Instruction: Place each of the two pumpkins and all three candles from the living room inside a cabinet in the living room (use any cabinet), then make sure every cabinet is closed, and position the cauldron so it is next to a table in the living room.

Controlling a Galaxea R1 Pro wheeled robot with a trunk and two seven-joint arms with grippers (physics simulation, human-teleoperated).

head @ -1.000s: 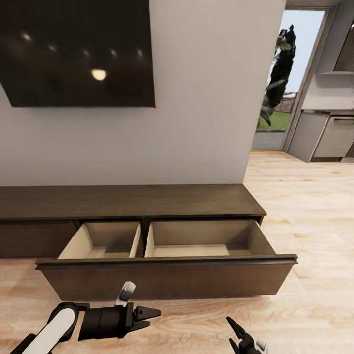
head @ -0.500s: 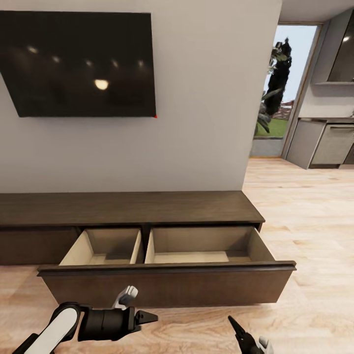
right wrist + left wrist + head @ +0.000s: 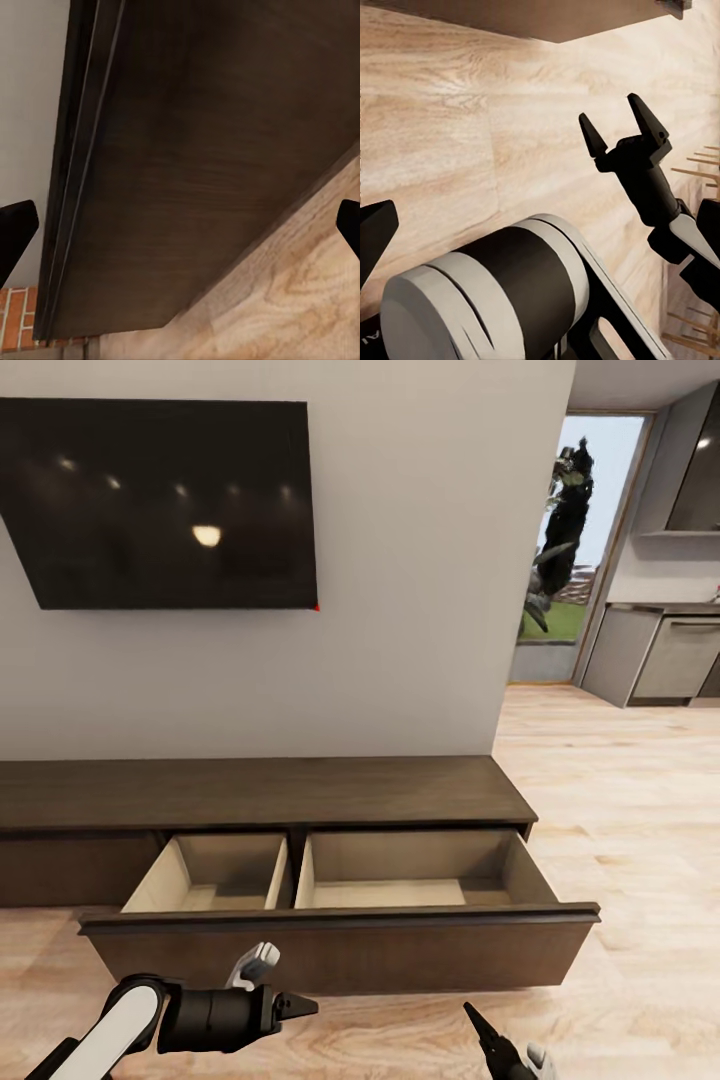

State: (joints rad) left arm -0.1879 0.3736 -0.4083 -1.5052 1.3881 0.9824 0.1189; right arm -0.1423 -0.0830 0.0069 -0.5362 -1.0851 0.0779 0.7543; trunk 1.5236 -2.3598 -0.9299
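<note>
Low, both arms face the open cabinet (image 3: 300, 790).

I read the cabinet (image 3: 260, 792) as dark-brown matt wood, faint grain | its drawer (image 3: 340, 880) interior pale beige, smooth | floor (image 3: 620, 810) light wood planks with a soft sheen | TV screen (image 3: 170, 505) glossy black | my left gripper (image 3: 295, 1005) matt black plastic

cabinet (image 3: 260, 792) runs off head view's left edge; drawer front (image 3: 340, 945) hides the drawer floors' near part. right gripper (image 3: 497, 1048) cropped at bottom (one fingertip visible).
</note>
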